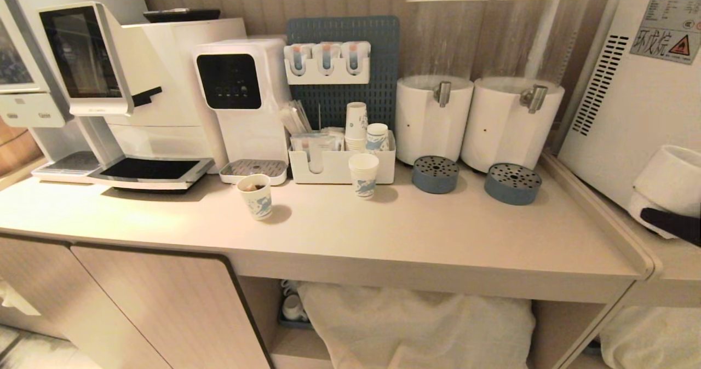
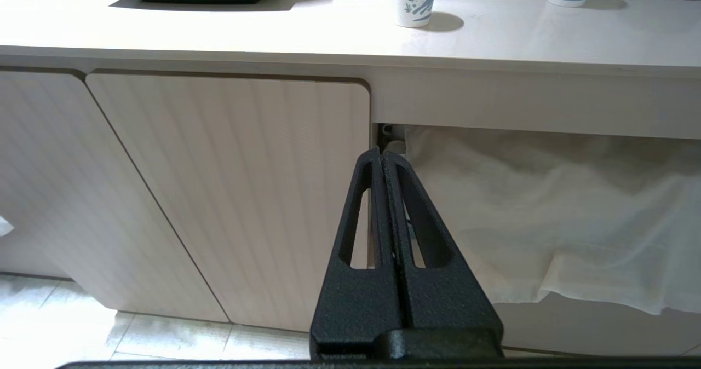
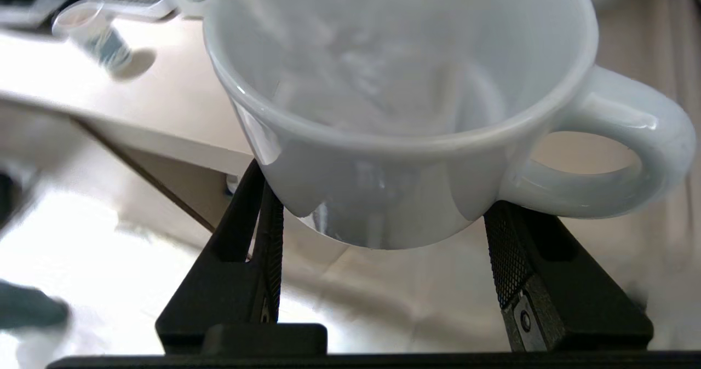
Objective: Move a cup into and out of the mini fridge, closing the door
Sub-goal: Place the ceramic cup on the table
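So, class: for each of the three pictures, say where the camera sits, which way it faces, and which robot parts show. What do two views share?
Head view: high, facing down onto the counter; the right claw holds the cup beside the mini fridge.
Left wrist view: low, facing the cabinet; shut left claw.
Right wrist view: behind the claw gripping the cup.
Shared: the cup.

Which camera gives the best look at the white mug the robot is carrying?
The right wrist view: the white mug fills it, clamped between the right gripper fingers, loop handle and bare inside plain. The head view catches only part of the mug at its right edge, beside the mini fridge. The left wrist view misses it.
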You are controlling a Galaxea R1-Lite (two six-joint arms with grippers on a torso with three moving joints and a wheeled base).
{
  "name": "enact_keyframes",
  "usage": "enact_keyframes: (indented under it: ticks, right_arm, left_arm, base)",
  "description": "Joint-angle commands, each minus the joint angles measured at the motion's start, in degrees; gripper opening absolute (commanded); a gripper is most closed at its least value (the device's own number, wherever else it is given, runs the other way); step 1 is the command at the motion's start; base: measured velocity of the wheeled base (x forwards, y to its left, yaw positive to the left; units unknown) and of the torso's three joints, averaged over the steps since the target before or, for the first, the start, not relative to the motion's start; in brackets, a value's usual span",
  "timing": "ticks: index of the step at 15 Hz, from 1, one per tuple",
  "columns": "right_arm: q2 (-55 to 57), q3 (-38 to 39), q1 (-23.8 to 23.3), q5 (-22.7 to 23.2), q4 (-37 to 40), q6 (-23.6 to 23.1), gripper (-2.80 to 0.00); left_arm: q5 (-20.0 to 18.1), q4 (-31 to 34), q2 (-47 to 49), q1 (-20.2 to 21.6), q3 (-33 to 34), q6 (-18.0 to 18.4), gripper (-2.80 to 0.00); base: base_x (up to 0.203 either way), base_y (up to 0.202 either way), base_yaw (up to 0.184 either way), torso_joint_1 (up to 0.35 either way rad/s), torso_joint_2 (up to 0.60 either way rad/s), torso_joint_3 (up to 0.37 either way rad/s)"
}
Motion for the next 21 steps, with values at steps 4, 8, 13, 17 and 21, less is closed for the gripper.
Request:
enact_keyframes:
  ticks: [4, 8, 13, 17, 21]
  right_arm:
    - [19.74, 7.23, -5.77, 12.85, -25.07, -7.96, -2.80]
    - [38.14, 7.69, -5.20, 15.91, -41.75, -13.00, -2.80]
    - [57.01, -3.04, -0.16, 12.60, -50.89, -13.98, -2.80]
    - [67.42, -14.97, 2.71, 7.93, -48.97, -12.32, -2.80]
    - [71.48, -18.73, 3.57, 5.11, -48.04, -12.07, -2.80]
  left_arm:
    - [-0.02, -0.06, 0.07, 0.02, 0.00, -0.21, -2.80]
    - [0.16, -0.59, 0.07, 0.02, 0.17, -0.30, -2.80]
    - [0.16, -0.59, 0.07, 0.02, 0.17, -0.30, -2.80]
    - [0.16, -0.59, 0.07, 0.02, 0.17, -0.30, -2.80]
    - [0.16, -0.59, 0.07, 0.02, 0.35, -0.30, -2.80]
  base:
    - [0.000, 0.000, 0.000, 0.000, 0.00, 0.000]
    - [0.000, 0.000, 0.000, 0.000, 0.00, 0.000]
    - [0.000, 0.000, 0.000, 0.000, 0.00, 0.000]
    - [0.000, 0.000, 0.000, 0.000, 0.00, 0.000]
    - [0.000, 0.000, 0.000, 0.000, 0.00, 0.000]
